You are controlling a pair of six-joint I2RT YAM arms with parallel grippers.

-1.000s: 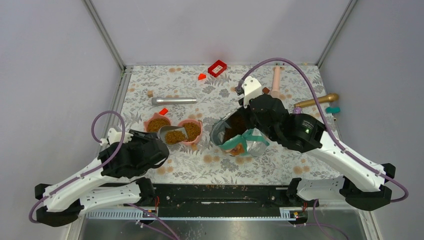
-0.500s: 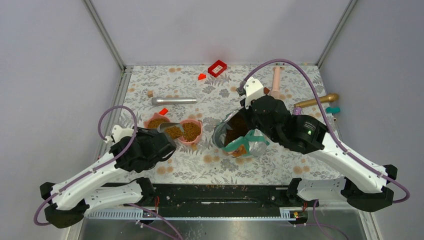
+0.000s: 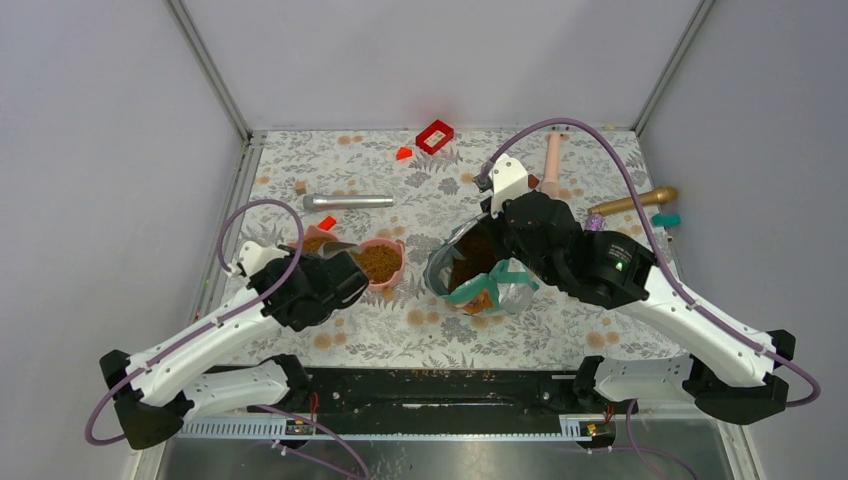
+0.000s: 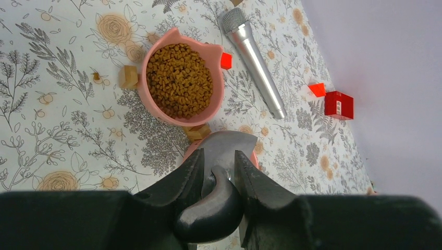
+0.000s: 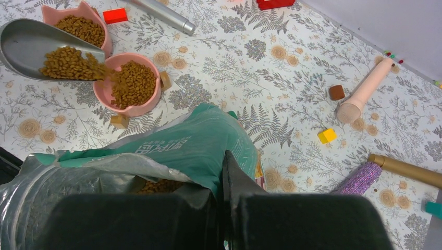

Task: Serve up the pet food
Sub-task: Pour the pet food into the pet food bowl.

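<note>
Left arm is pointing toward one o'clock, its gripper (image 4: 219, 157) clamping the tilted scoop's (image 5: 26, 36) handle. Kibble (image 5: 65, 63) is pouring in over the pink bowl's (image 5: 130, 110) nine o'clock rim. Right gripper (image 5: 219, 177) is pinching the pouch's (image 5: 203, 138) edge.

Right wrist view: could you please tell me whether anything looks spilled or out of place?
No kibble lies outside the scoop, pouch or pink bowls. Only two wooden blocks beside the nearer bowl look out of place.
</note>
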